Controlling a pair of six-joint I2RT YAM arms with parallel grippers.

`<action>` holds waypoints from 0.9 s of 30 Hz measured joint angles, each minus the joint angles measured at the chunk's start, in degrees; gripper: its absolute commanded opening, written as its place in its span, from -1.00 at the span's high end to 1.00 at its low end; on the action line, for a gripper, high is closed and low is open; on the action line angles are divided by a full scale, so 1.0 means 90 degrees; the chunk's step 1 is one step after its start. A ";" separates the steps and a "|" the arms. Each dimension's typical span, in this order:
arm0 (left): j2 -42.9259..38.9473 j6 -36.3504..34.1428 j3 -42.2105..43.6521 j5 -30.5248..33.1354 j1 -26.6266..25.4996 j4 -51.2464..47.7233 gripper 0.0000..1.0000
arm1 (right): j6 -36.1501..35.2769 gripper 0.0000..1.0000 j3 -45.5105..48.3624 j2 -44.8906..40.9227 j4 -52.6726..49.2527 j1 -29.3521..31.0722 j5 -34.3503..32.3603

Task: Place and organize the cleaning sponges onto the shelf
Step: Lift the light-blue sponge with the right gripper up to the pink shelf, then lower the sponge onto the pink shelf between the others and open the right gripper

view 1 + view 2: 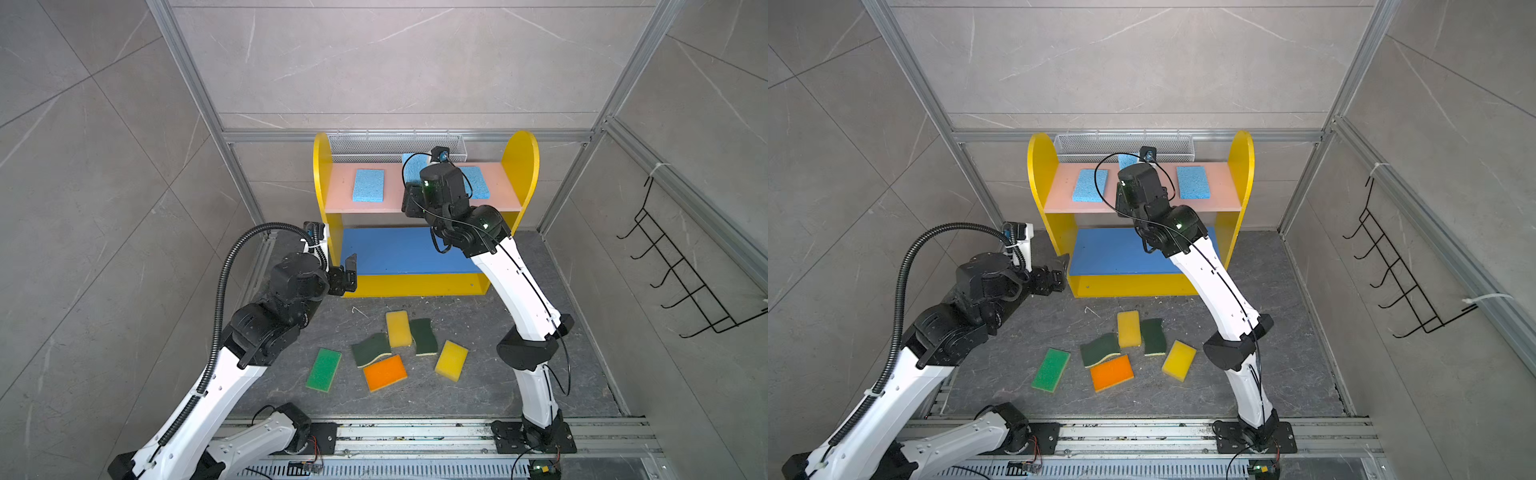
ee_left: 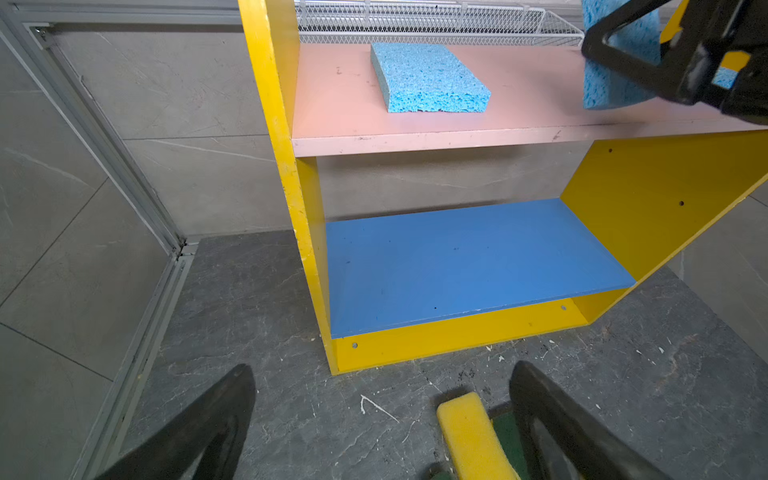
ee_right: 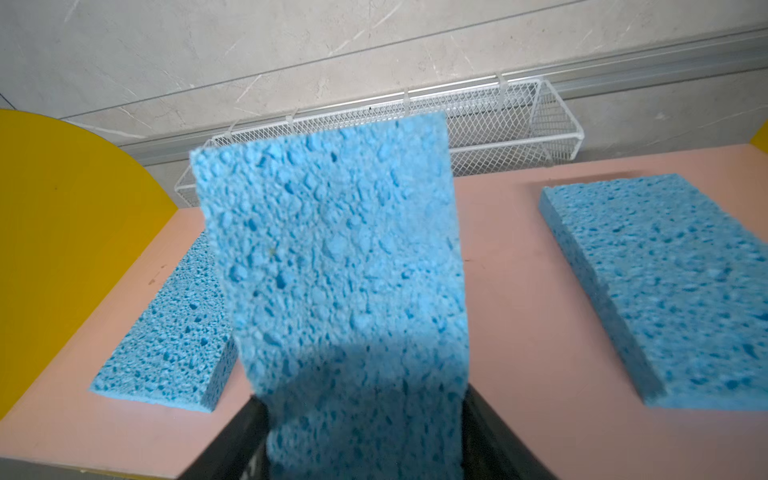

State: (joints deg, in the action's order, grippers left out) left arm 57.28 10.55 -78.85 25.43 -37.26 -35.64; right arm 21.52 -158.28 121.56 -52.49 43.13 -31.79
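Note:
The shelf [image 1: 390, 195] stands at the back, and two light blue sponges [image 1: 368, 185] [image 1: 1192, 182] lie flat on its pink upper board. Between them my right gripper [image 3: 365, 415] is shut on a third light blue sponge [image 3: 340, 270], which it holds on end above that board. The blue middle board [image 2: 457, 257] is bare. My left gripper [image 2: 384, 370] hangs open over the floor by the shelf's lower left corner, holding nothing. On the floor lie two yellow sponges [image 1: 398, 328] [image 1: 451, 360], two dark green ones [image 1: 424, 336] [image 1: 371, 349], an orange one [image 1: 385, 372] and a bright green one [image 1: 323, 369].
A wire-mesh basket [image 1: 395, 145] hangs on the wall behind the shelf top. A black wire hook rack [image 1: 685, 282] is fixed to the right wall. Aluminium frame posts [image 1: 245, 178] flank the shelf. The arms' base rail [image 1: 415, 436] runs along the front.

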 measured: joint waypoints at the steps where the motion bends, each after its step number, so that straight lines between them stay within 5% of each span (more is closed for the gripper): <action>1: 0.0027 -0.0007 0.0000 0.0000 0.0019 0.0005 -0.95 | 0.0015 -0.36 0.0000 0.0032 0.0002 -0.0002 -0.0022; 27: 0.0107 0.0000 0.0117 -0.0058 0.0335 0.0022 -0.95 | 0.0277 -0.58 -0.0321 0.0529 0.0187 -0.0189 -0.0471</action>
State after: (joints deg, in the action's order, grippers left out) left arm 58.24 10.55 -77.80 24.91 -34.24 -35.44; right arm 24.01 -161.16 126.32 -50.81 41.43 -36.03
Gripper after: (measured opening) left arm 0.976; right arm 0.788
